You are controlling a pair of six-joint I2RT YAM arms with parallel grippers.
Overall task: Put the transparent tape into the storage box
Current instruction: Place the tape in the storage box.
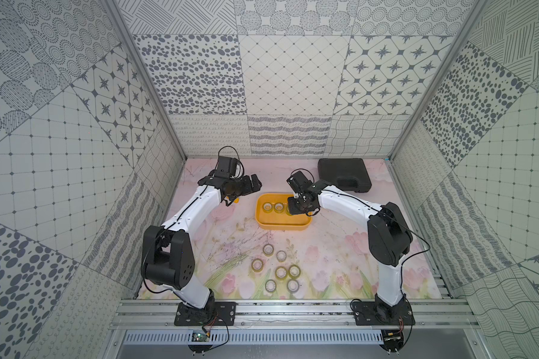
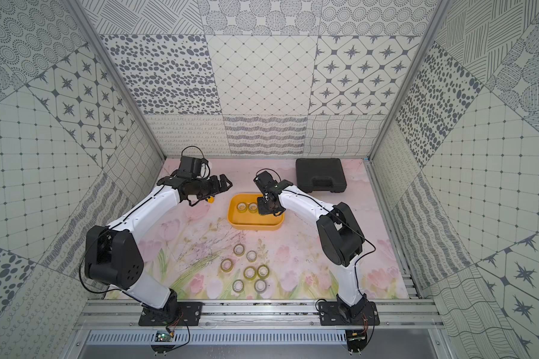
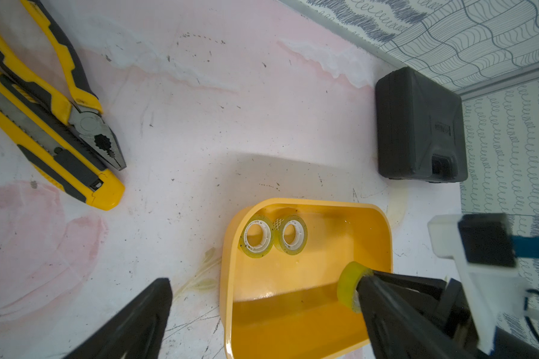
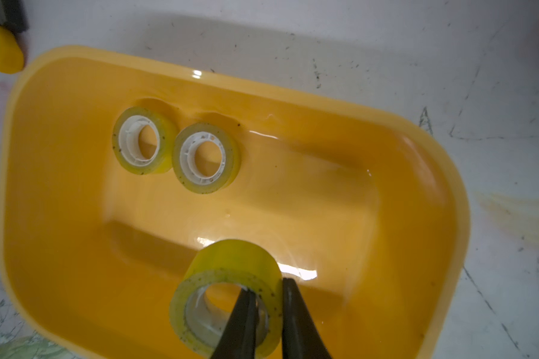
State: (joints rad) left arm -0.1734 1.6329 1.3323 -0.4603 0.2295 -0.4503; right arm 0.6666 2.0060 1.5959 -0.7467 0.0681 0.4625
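Seven loose transparent tape rolls [image 1: 276, 273] lie nearest me on the floral mat, clustered between the two arm bases. Further back, starting from the left, my left gripper [image 1: 254, 185] hovers with its jaws wide apart and nothing between them. Yellow-handled pliers [image 3: 84, 118] and a yellow utility knife [image 3: 59, 155] lie side by side beneath its wrist. Next is the yellow storage box [image 1: 283, 227], with one roll [image 4: 167, 143] and a second roll [image 4: 231, 158] flat at its far left end. My right gripper [image 4: 268, 286] is clamped on the wall of a third roll [image 4: 231, 261], one finger through the core, holding it on edge over the box's interior. Rightmost, a closed black case [image 1: 344, 174] sits by the back wall.
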